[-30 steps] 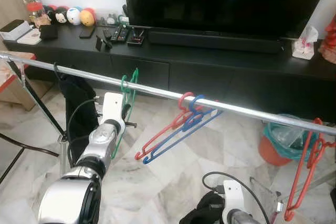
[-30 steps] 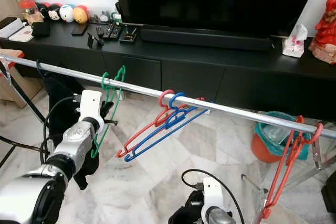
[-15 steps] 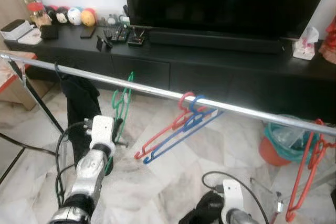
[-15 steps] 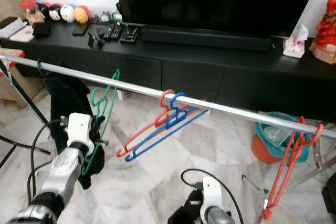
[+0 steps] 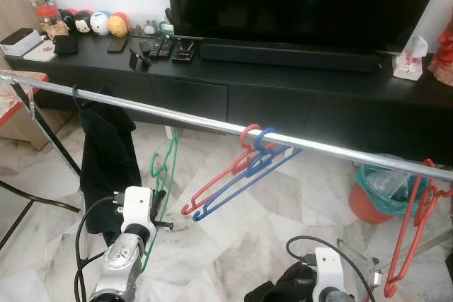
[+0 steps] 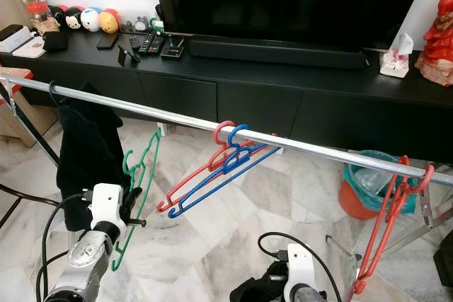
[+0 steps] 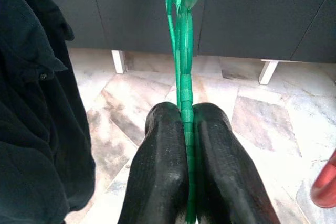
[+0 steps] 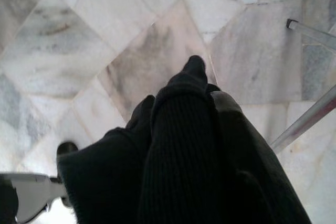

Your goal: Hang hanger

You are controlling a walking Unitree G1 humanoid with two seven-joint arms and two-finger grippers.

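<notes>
Hanger [image 7: 181, 51], green, is pinched between the left gripper's [image 7: 185, 129] closed fingers, below the rail [image 5: 212, 124]. Right gripper [image 8: 184, 103] clutches dark cloth [image 8: 178, 182].

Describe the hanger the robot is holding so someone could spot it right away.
Find the long silver rail in front of the TV cabinet. Below it, beside the hanging black garment, the left gripper pinches a green hanger, the only green one and off the rail.

Right hand [image 8: 184, 145] buried under black cloth [image 8: 157, 182]; red hanger [image 7: 325, 187] cut off.
</notes>
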